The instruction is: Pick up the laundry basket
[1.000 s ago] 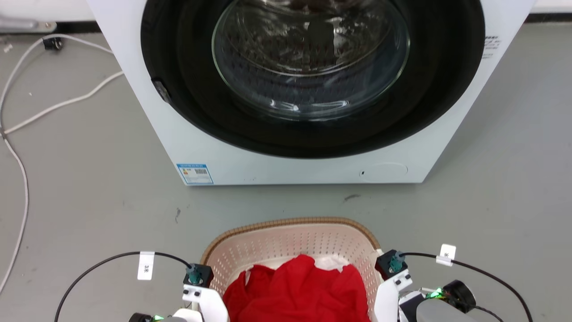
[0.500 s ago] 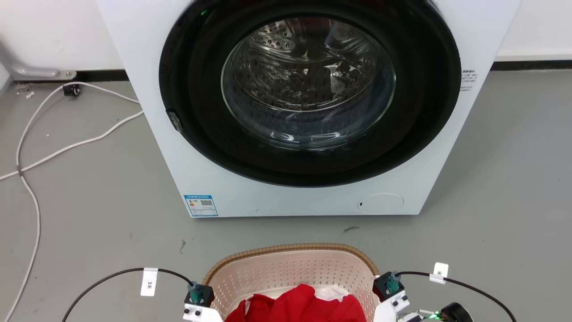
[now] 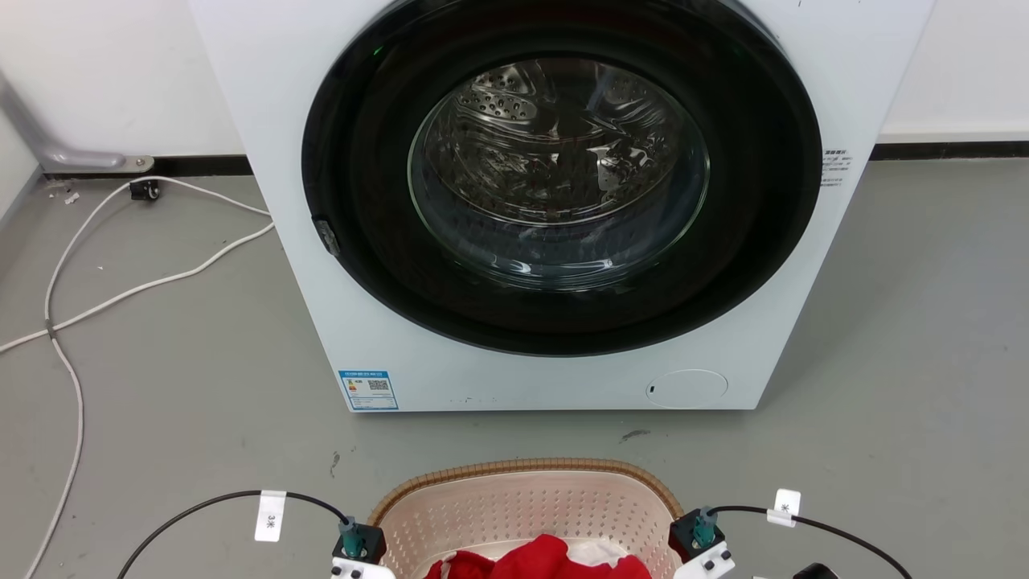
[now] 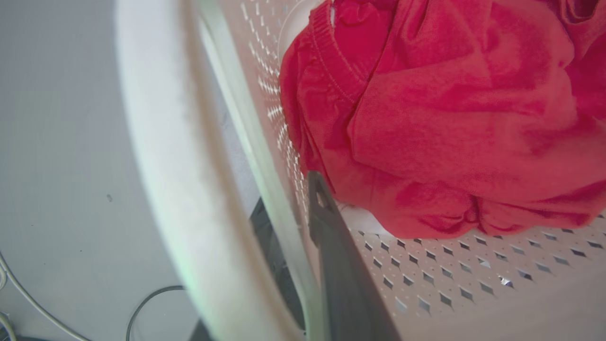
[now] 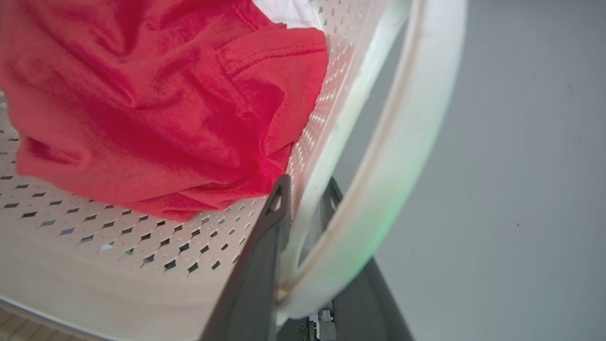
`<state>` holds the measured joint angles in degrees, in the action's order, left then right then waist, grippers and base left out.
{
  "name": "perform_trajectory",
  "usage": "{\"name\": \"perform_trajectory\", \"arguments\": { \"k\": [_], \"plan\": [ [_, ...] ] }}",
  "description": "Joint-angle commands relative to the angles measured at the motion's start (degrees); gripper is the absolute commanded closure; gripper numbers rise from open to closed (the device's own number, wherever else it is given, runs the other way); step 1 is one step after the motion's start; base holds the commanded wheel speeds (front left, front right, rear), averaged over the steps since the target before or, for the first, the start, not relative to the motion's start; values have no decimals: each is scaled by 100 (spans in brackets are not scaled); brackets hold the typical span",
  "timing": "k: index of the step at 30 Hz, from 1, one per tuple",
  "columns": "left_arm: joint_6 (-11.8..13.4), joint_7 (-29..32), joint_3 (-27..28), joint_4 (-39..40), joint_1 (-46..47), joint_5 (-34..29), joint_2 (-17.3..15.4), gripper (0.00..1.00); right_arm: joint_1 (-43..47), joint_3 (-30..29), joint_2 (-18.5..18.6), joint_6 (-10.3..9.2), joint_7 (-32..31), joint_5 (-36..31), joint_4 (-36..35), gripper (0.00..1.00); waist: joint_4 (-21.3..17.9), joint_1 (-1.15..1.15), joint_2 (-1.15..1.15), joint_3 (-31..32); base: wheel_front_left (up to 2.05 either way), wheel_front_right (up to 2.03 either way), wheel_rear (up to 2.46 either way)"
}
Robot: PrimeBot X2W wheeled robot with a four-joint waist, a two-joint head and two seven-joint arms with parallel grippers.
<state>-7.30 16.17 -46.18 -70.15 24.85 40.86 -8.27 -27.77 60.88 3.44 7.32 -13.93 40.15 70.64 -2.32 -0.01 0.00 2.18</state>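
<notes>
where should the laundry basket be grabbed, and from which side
Grip both side walls of the laundry basket from above, one claw each: a finger inside the perforated wall, one outside by the white handle. Its open top and thin upright walls suit that; the left claw and right claw straddle them.

You see the laundry basket [image 3: 522,507] upright, mouth up, in front of the washing machine [image 3: 514,390]. It is cream plastic with small holes in the walls, a brown woven-look rim and white side handles. A red cloth [image 3: 540,556] lies inside. The left tool [image 4: 293,208] and the right tool [image 5: 305,189] each clamp one side wall.
</notes>
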Motion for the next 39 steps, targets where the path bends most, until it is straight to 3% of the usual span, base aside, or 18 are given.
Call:
{"name": "perform_trajectory", "arguments": {
  "k": [1, 39],
  "plan": [
    [-19, -9, -71, 105, -30, 44, 74, 100, 111, 99, -103, 30, -9, 19, -49, 100, 0, 1, 0, 21, 0, 0, 0],
    [-31, -218, -839, -14, 208, 823, 52, 100, -131, 840, -104, 31, 167, 737, 114, 100, 0, 1, 0, -37, 0, 0, 0]
  ]
}}
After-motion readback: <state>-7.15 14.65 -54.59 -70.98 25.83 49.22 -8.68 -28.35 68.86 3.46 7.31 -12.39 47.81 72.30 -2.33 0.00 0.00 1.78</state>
